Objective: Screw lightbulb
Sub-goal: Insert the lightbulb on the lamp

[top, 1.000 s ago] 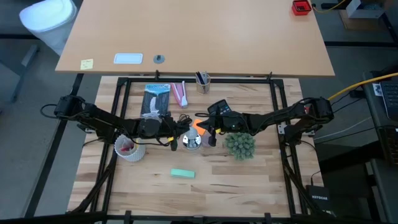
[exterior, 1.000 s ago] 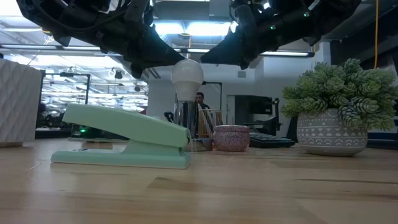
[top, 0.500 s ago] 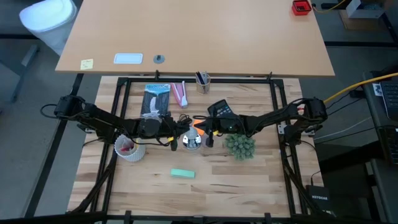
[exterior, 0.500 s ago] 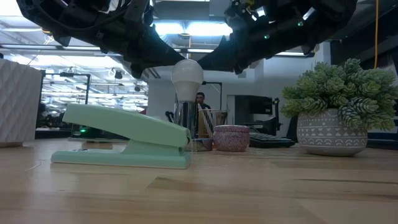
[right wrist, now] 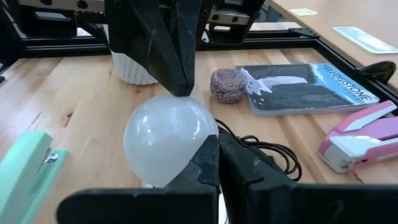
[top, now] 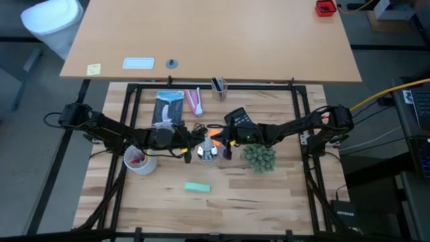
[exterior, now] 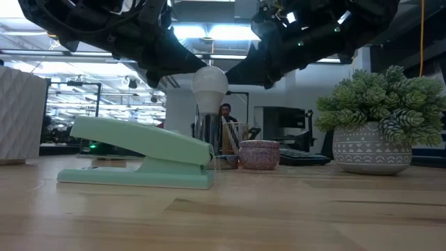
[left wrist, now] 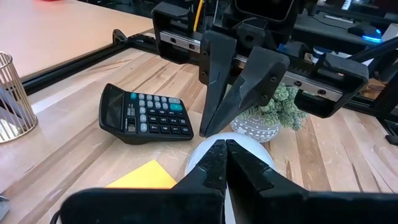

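1. The lightbulb stands upright in the shiny silver holder, between the two grippers. It sits this way so its screw end can be turned down into the holder.
2. The left gripper has its two fingers pressed together. Its tips rest against one side of the bulb's round top, holding nothing.
3. The right gripper is also pressed together. Its tips touch the other side of the bulb, just across from the left gripper. It looks as if the two tips squeeze the bulb between them to steady it or turn it.
4. The room is tight. The potted plant sits just beside the right gripper, and the black calculator lies near it on the far side.
5. The white cup stands near the left arm. The green stapler lies well apart from both grippers, toward the table's front edge, where the wood is open.
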